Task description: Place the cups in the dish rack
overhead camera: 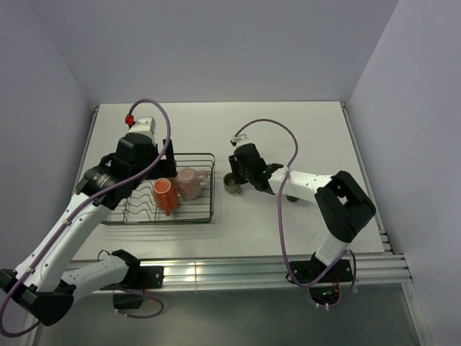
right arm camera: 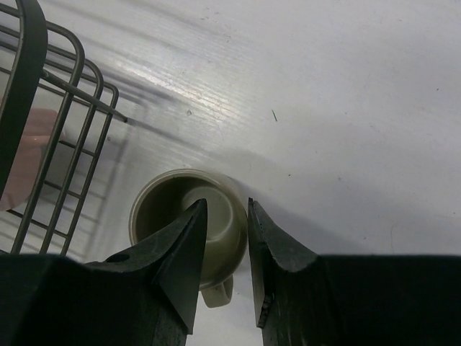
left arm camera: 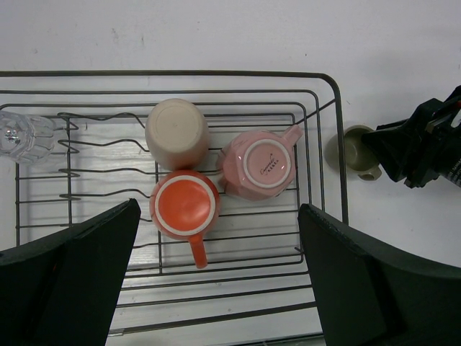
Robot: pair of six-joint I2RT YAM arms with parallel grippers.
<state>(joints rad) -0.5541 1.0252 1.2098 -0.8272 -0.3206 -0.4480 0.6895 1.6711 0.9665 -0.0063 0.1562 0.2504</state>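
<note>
Four cups are already racked in the dish rack [left arm camera: 180, 73]: beige tumbler [left arm camera: 177, 133], pink mug [left arm camera: 258, 164], orange mug [left arm camera: 185, 204] and, at far left, clear glass [left arm camera: 21, 135]. The olive-green cup [right arm camera: 184, 216] is left just right of it, its rim straddled by the right gripper [right arm camera: 227, 209]; whether it is clamped cannot be told. The left gripper [left arm camera: 218, 216] is held wide open and empty.

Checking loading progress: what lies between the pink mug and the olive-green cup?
The dish rack's right rim wires and a thin strip of bare table, clearest in the top view.
</note>
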